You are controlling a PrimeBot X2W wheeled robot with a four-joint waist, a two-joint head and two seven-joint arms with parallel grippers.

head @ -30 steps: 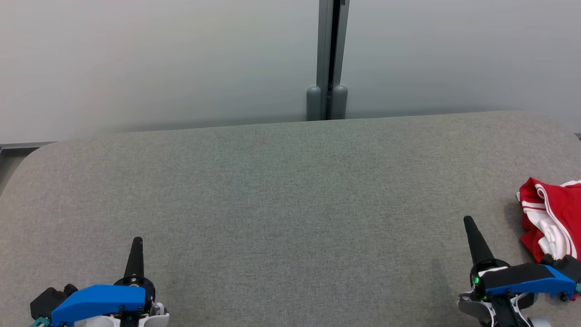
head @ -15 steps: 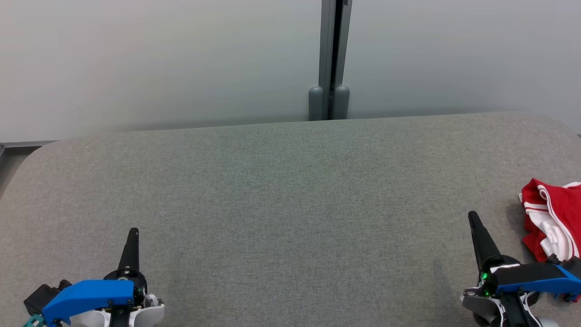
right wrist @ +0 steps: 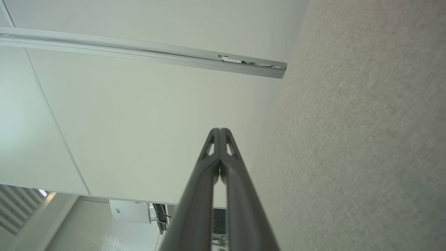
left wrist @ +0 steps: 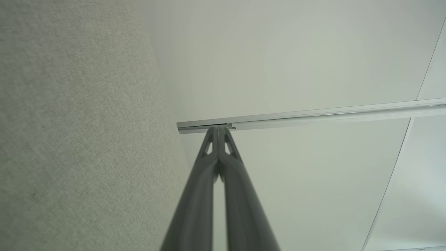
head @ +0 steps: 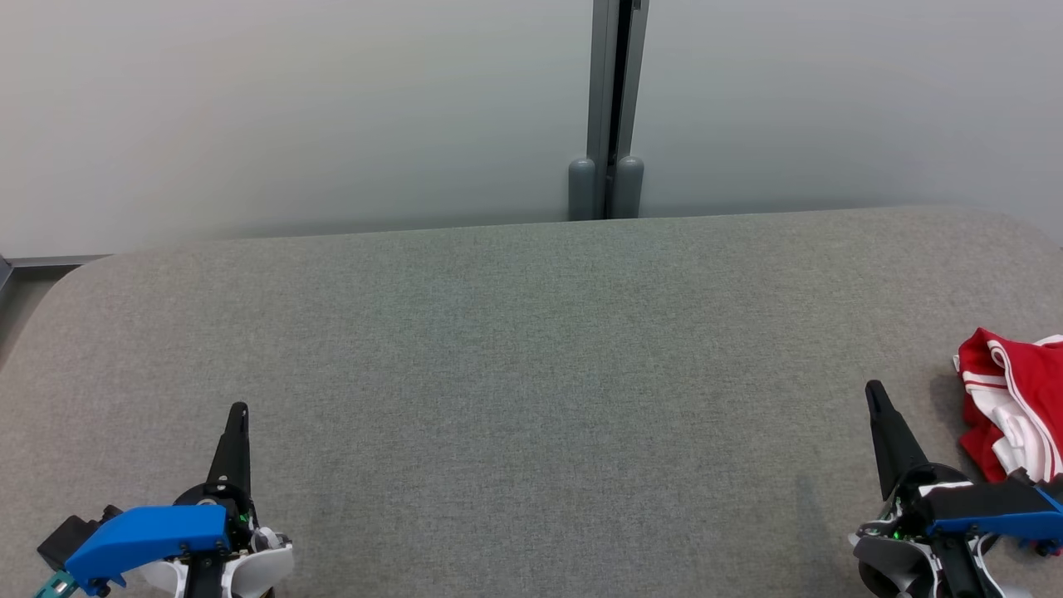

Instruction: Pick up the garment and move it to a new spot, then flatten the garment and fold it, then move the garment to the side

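— While both arms sit low at the near edge of the table (head: 531, 349), where is the garment (head: 1015, 403)?

— On the table's right side, bunched in a heap, red with white stripes. The picture's right edge cuts it off, so I can't tell how far it runs.

— Is either claw on it?

— No. The right claw (head: 874, 390) points toward the far side, its tip left of the heap with bare table between. The blue and black wrist behind it overlaps the heap's near edge in the head view; whether they touch I can't tell.

— And its fingers?

— Pressed together, with nothing between them. In the right wrist view the two dark fingers (right wrist: 204, 181) meet at the tips against the pale wall (right wrist: 139, 122).

— The left claw (head: 238, 411)?

— Near left corner, well apart from the garment, also pointing far. Its fingers are pressed together too and hold nothing; the left wrist view shows them meeting at the tip.

— What's behind the table?

— That pale wall, with a grey metal post (head: 613, 100) rising behind the far edge, a little right of the middle.
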